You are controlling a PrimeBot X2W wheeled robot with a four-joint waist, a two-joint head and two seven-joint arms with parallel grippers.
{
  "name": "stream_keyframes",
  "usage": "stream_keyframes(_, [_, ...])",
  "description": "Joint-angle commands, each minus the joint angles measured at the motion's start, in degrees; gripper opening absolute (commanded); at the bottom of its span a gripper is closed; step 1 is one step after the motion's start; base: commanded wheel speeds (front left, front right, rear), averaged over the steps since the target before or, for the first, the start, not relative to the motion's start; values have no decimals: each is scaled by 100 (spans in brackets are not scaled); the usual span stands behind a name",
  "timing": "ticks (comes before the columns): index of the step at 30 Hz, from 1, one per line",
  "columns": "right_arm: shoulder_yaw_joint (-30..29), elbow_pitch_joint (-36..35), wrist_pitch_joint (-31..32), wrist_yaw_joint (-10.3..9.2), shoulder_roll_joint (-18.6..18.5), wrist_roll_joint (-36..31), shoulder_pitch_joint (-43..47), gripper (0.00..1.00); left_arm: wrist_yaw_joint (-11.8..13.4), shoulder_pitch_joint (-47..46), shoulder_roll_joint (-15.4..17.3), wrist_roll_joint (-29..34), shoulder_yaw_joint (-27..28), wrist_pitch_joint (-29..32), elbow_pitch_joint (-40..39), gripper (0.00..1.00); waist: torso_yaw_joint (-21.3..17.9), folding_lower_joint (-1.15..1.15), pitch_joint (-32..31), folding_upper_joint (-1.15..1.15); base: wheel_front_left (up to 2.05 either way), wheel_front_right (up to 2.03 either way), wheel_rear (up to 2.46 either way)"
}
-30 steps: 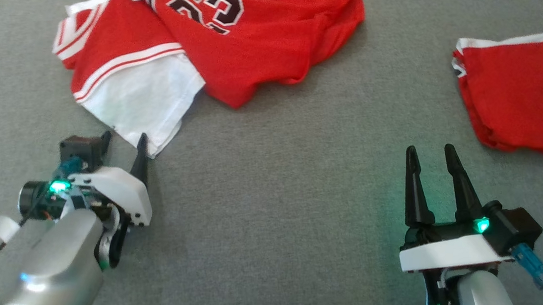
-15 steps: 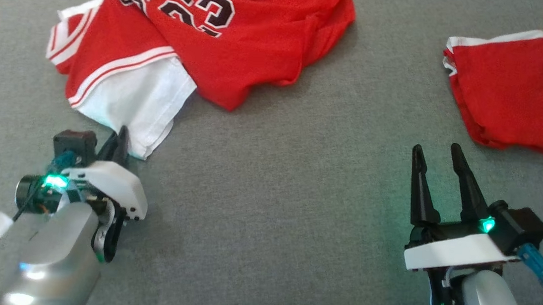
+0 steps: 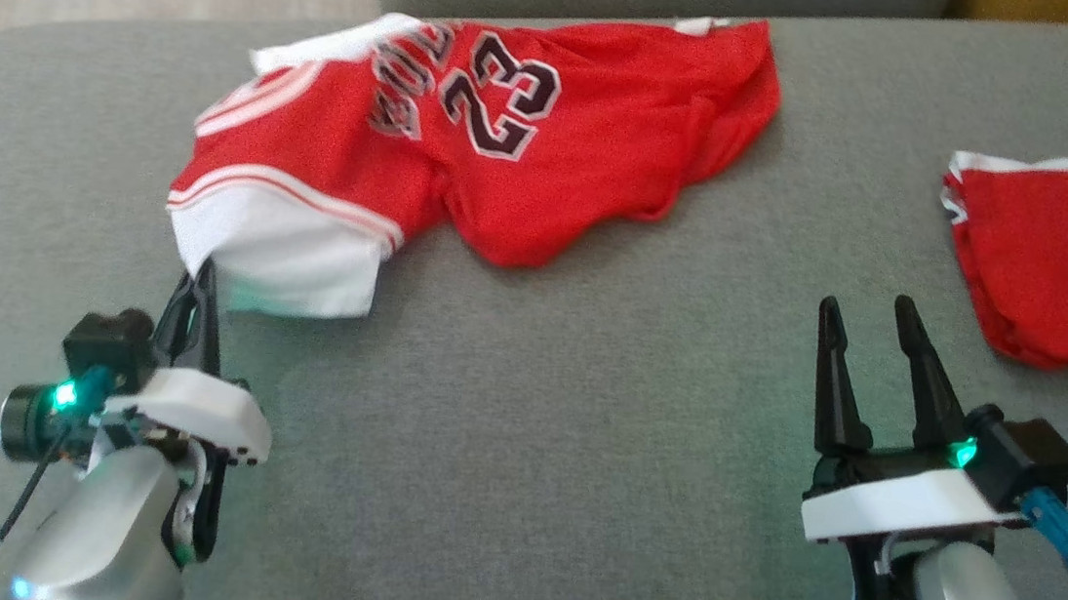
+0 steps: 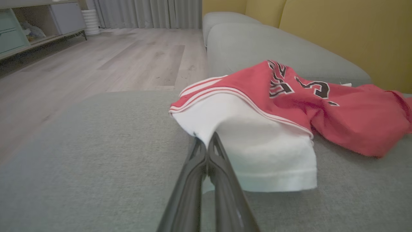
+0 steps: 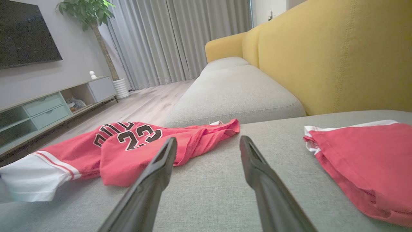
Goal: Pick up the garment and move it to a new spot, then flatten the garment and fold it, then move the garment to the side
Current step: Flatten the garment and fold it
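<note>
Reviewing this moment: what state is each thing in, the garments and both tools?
jersey: crumpled, not flattened, white sleeve corner pinched and raised.
left tool: shut on the jersey's white sleeve.
right tool: open, empty, over the sofa cushion.
second red garment: loosely folded, lying on the cushion, apart from both tools.

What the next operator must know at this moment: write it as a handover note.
Left tool: shut on the white edge of the jersey. Right tool: open, empty, over the sofa cushion.
The jersey lies crumpled at the cushion's far left; a second red garment lies at far right.
Done: grasp made. To do: move it, flatten, fold, set aside.
</note>
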Motion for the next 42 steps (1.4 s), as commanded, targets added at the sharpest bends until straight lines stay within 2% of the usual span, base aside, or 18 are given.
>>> stream_keyframes(1, [110,-147,-36,-11,-15,-61,21,100,95,-31,250,67,302,-83,-274,0,169,0,-139,0,0,0,0])
stream_keyframes(8, [103,-112,-36,-11,-15,-93,128,100,457,453,416,176,588,-122,-884,0,437,0,-308,0,0,0,0])
stream_keyframes(12, [102,-91,-36,-11,-15,-123,182,100,560,761,461,243,672,-127,-1167,0,566,0,-355,0,0,0,0])
stream_keyframes(13, [105,-89,-36,-11,-15,-131,187,100,561,830,461,259,655,-127,-1209,4,583,0,-355,0,0,0,0])
stream_keyframes(14, [106,-89,-36,-11,-15,-137,187,100,551,887,458,280,620,-128,-1243,47,596,0,-350,0,0,0,0])
stream_keyframes(15, [106,-90,-36,-11,-15,-144,185,100,518,926,450,305,566,-128,-1275,100,607,0,-341,0,0,0,0])
stream_keyframes(18, [111,-89,-36,-11,-15,-161,166,100,513,965,398,398,460,-128,-1364,100,620,0,-316,0,0,0,0])
stream_keyframes(26, [58,-28,-36,-11,-15,-146,163,100,404,1070,-73,752,358,-129,-1887,100,696,0,-233,0,0,0,0])
stream_keyframes(30, [-35,167,48,-11,-15,11,-150,100,295,1043,-287,886,311,-130,-1938,100,823,0,-56,0,0,0,0])
stream_keyframes(35, [-45,707,567,-11,-15,17,-1026,100,134,859,-445,1037,284,-130,-1840,100,1066,0,261,0,0,0,0])
stream_keyframes(39, [-157,1393,917,-11,-15,-177,-1836,100,19,718,-594,1120,298,-130,-1736,100,1312,0,483,0,0,0,0])
stream_keyframes(42, [-451,2065,1115,-11,-15,-566,-2362,100,-68,645,-717,1186,304,-130,-1659,100,1501,0,596,0,0,0,0])
